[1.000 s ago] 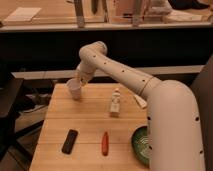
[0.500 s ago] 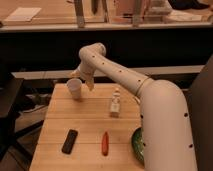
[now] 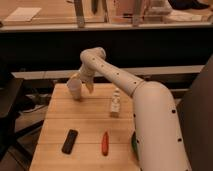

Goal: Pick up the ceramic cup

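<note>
- The ceramic cup (image 3: 75,89) stands upright near the far left corner of the tabletop (image 3: 90,122), close to both the back edge and the left edge.
- The tool (image 3: 84,85) hangs at that corner, right by the cup, with its jaws wide. One finger (image 3: 90,86) shows just to the cup's right; the other is hidden, so I cannot tell whether the cup sits squarely between them.
- Nothing is held, and the cup seems to rest on the wood.
- Main risk: if the jaws are off-centre when they close, one finger would likely meet the wall first and push the cup. With edges this near, a shove could send it off the tabletop.
- A smooth, tapered wall may slip downward out of a light pinch during the lift; a grip too near the rim could tip it.
- Coming lower at an angle could knock the rim and topple the cup.
- The pale bottle (image 3: 116,102), the black bar (image 3: 70,141) and the red stick (image 3: 105,143) lie well apart from the cup, so a collision with them looks unlikely.
</note>
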Motion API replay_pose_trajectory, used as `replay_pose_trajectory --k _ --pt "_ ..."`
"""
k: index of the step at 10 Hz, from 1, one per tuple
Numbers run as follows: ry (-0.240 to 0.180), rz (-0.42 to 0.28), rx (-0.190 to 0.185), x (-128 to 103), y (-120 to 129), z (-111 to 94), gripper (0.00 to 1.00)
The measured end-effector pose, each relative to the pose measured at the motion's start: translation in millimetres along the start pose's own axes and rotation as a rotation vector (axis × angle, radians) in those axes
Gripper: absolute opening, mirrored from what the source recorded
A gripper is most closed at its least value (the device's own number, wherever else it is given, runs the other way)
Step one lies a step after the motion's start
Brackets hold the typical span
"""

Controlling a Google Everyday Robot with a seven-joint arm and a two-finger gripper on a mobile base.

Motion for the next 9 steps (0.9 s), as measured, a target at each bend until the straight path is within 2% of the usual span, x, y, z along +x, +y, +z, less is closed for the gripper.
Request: replay_pose_trajectory --k 4,6,7,9 --pt "-0.038 0.011 -0.038 4.1 3.8 30.5 0.80" --pt "-0.052 0.019 -0.040 7.5 4.5 40.1 0.79" --pt "-0.049 0.016 -0.037 8.0 7.7 40.7 0.72" --pt "-0.052 0.009 -0.040 6.7 6.7 41.9 0.52"
